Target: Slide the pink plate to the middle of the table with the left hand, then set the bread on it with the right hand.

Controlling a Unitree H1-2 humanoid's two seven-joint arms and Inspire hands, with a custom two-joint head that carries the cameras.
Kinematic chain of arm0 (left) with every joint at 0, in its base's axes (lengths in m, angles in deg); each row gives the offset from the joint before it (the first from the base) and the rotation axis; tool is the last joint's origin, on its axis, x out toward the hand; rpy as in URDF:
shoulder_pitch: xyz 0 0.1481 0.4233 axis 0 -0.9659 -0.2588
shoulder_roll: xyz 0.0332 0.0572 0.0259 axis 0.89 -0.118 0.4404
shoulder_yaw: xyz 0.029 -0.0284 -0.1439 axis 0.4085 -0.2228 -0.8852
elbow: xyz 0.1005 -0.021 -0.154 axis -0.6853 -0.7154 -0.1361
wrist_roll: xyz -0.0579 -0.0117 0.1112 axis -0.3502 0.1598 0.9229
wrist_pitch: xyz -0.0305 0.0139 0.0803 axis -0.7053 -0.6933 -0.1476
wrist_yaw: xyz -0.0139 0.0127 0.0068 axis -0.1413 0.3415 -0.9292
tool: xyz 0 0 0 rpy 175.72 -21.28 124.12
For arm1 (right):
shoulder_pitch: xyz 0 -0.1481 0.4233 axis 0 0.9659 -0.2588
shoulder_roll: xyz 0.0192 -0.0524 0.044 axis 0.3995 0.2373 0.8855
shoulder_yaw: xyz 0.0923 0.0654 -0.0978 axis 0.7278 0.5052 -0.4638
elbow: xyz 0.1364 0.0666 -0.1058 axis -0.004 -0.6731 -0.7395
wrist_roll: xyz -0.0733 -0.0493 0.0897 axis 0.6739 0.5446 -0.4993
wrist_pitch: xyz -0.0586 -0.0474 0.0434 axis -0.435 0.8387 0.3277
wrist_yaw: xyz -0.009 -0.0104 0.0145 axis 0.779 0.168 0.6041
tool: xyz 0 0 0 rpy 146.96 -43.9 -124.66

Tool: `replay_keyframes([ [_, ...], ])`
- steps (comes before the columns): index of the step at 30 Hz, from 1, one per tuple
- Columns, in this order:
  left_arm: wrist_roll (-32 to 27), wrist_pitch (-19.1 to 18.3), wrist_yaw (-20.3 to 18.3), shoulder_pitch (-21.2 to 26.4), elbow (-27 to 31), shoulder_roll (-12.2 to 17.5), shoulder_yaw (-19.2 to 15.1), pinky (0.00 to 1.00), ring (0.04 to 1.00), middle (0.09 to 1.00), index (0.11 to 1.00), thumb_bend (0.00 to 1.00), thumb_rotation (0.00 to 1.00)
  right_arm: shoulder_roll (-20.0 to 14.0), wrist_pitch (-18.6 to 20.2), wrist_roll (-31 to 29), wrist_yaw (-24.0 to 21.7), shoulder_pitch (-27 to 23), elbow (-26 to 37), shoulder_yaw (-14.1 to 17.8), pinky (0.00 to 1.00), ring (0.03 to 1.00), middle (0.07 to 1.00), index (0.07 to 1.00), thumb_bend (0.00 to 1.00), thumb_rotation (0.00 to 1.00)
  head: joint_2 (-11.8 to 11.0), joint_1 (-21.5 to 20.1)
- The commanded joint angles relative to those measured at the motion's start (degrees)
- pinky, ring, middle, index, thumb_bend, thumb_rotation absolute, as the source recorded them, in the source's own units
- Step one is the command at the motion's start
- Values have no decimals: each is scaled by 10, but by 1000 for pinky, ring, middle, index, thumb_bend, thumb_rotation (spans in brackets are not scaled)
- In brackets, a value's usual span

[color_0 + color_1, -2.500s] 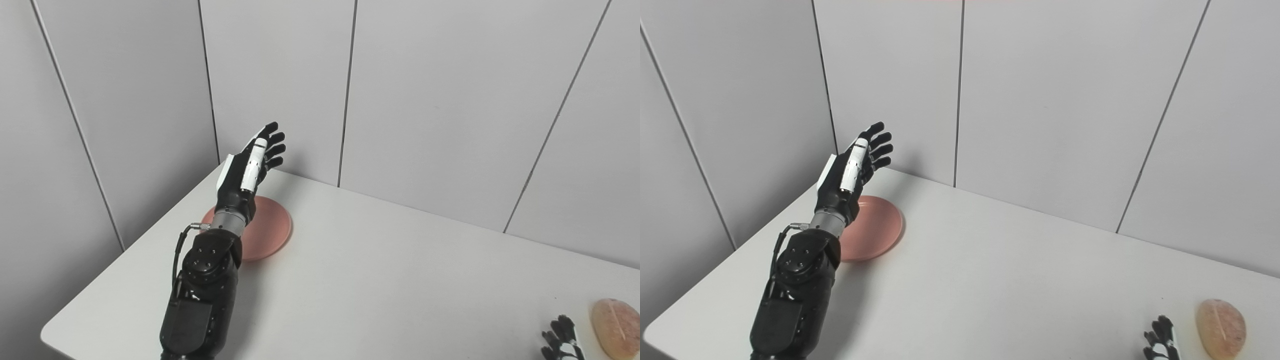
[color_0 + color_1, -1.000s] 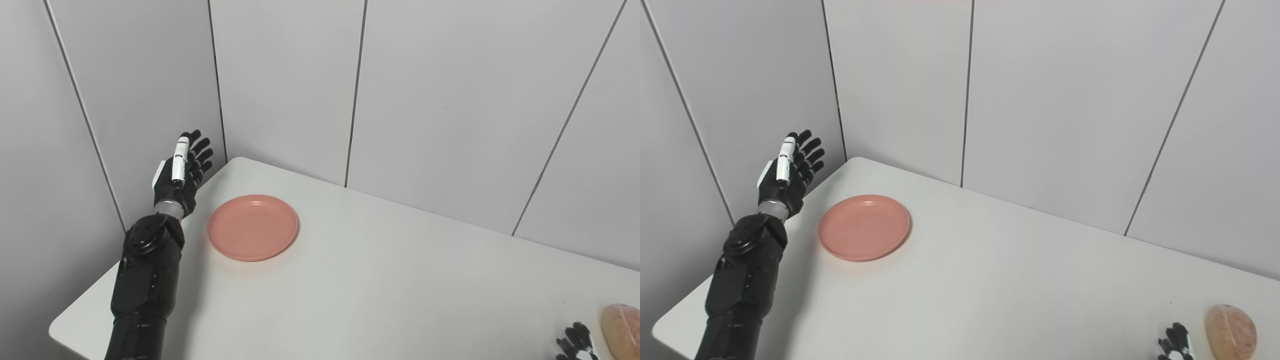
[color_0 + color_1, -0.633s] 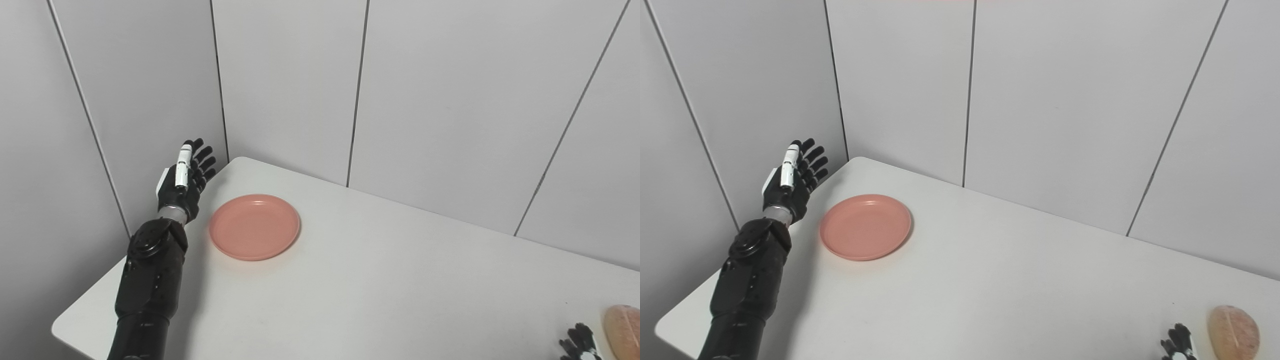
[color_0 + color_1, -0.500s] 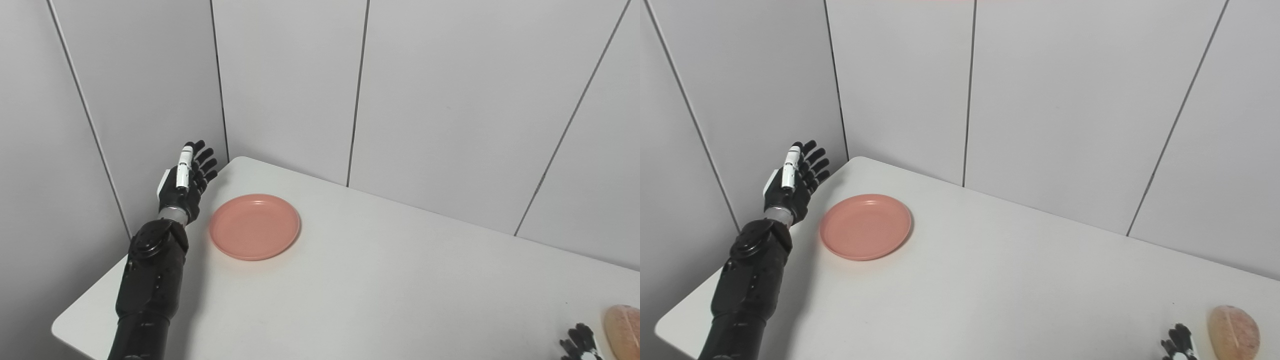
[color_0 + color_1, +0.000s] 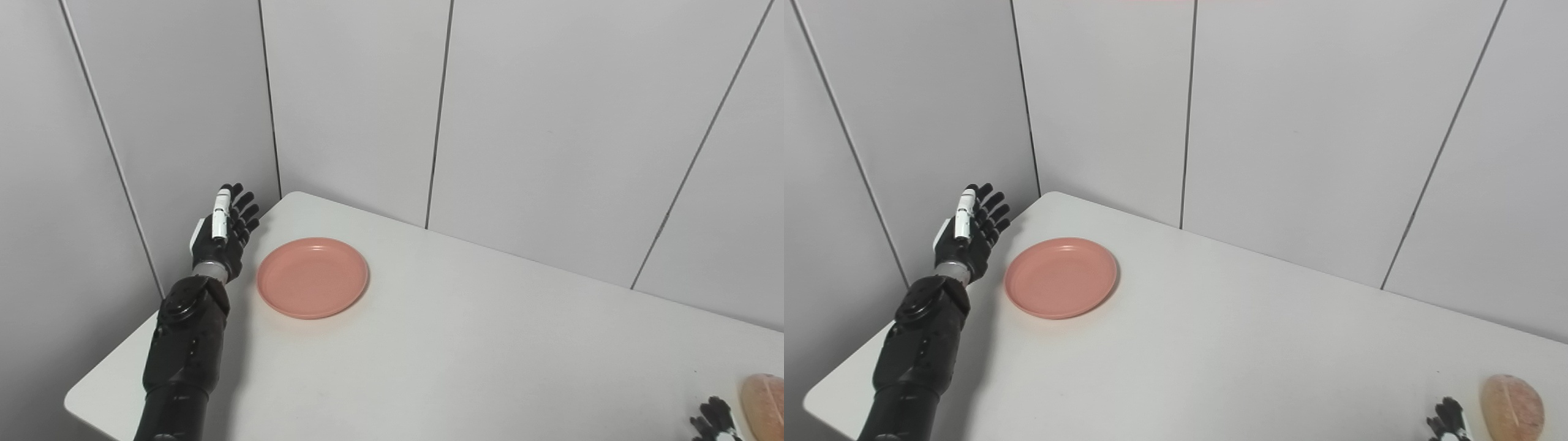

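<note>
The pink plate (image 5: 312, 277) lies flat near the table's far left corner. My left hand (image 5: 222, 231) hovers open just left of the plate, over the table's left edge, fingers stretched toward the wall and apart from the rim. The bread (image 5: 1511, 407), an oval tan loaf, rests at the front right of the table. Only the fingertips of my right hand (image 5: 1447, 425) show at the bottom edge, just left of the bread and not touching it.
The white table (image 5: 465, 343) fills the lower view, with grey panelled walls (image 5: 355, 104) close behind and to the left. The left hand is near the left wall.
The left hand swung from above the plate out to its left side, uncovering it, and has since sunk slightly. The plate and bread have kept their places; the camera shifted a little.
</note>
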Motion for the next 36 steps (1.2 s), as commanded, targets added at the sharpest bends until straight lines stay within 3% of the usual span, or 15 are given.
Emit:
replay_keyframes([
  [1, -13, 29, -9, 19, 8, 17, -6, 952, 931, 930, 919, 314, 1000, -8, 1, -1, 0, -8, 20, 5, 1000, 981, 979, 974, 170, 1000, 0, 0],
  [15, -18, 53, -29, -3, -16, 19, -1, 957, 928, 926, 923, 292, 1000, -9, -1, -1, -2, -8, 22, 5, 1000, 975, 975, 973, 161, 1000, 0, -1],
  [23, -27, 44, -28, -14, 3, 7, 5, 959, 923, 919, 909, 300, 1000, -8, 9, -5, -2, -8, 25, 7, 1000, 971, 973, 971, 192, 1000, -1, 0],
  [36, -17, 60, -29, -29, 6, -3, 21, 946, 919, 921, 903, 279, 1000, -9, 3, -9, -4, -11, 17, 7, 1000, 981, 982, 979, 167, 1000, -3, -1],
])
